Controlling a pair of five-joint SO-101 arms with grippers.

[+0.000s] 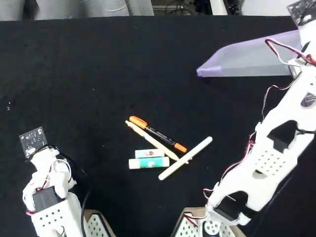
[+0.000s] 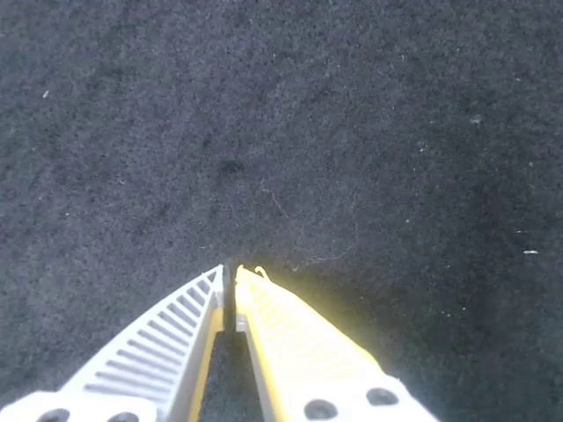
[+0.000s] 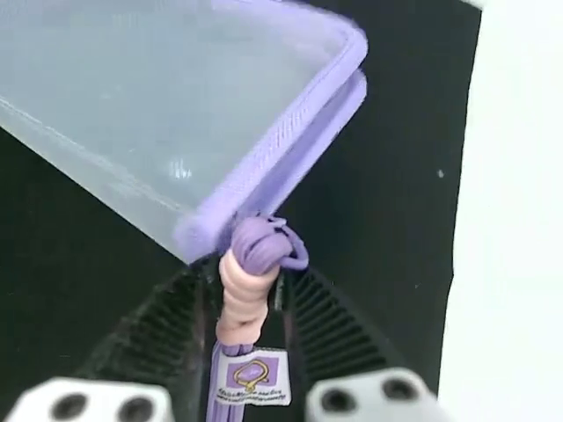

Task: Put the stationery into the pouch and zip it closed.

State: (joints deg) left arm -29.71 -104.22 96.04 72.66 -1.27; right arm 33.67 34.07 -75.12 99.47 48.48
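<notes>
Pinched between the right fingers [image 3: 339, 321]: pull cord [image 3: 242, 303] of the purple pouch [image 3: 176, 114], tilted just beyond. Pressed together over bare tabletop [image 2: 352, 132]: left fingers [image 2: 295, 330]. Well apart from both: stationery [image 1: 158, 143].

Translucent purple pouch [image 1: 247, 57], stationery [image 1: 149, 153] clustered well apart

Left arm [image 1: 47, 197] folded low at the near left corner, left gripper [image 2: 230, 280] aimed down, tips pressed together on nothing, right arm [image 1: 276, 148] stretched far out on the right, right gripper [image 3: 246, 281] clamped on the pouch strap [image 3: 239, 308]
</notes>
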